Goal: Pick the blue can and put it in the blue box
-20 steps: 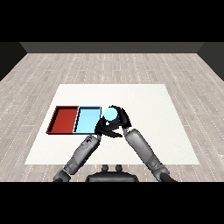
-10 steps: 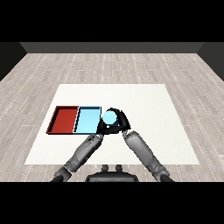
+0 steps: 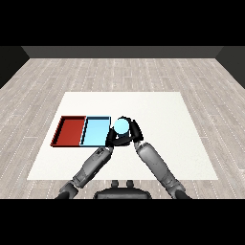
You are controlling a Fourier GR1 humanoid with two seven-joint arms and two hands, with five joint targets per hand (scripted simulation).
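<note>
Since a second ago the blue can [image 3: 121, 126] has stayed with my right hand [image 3: 130, 133] in about the same spot, just right of the light blue tray [image 3: 95, 130]. From my head view the can's pale round top now sits just beside that tray's right wall, clear of it and outside the tray. My right hand's black fingers are curled round the can, wrapping it from the right and round its far side, so the can is held by that hand. My left hand [image 3: 111, 139] lies close under the can at the tray's lower right corner, nearly touching the right hand; its fingers are bunched together with the other hand's in a dark mass and I cannot tell how they stand. Both grey forearms reach in from the lower corners and meet near the can. Left of the blue tray, touching it, lies the red tray [image 3: 71, 130], on the white table [image 3: 158, 110].
</note>
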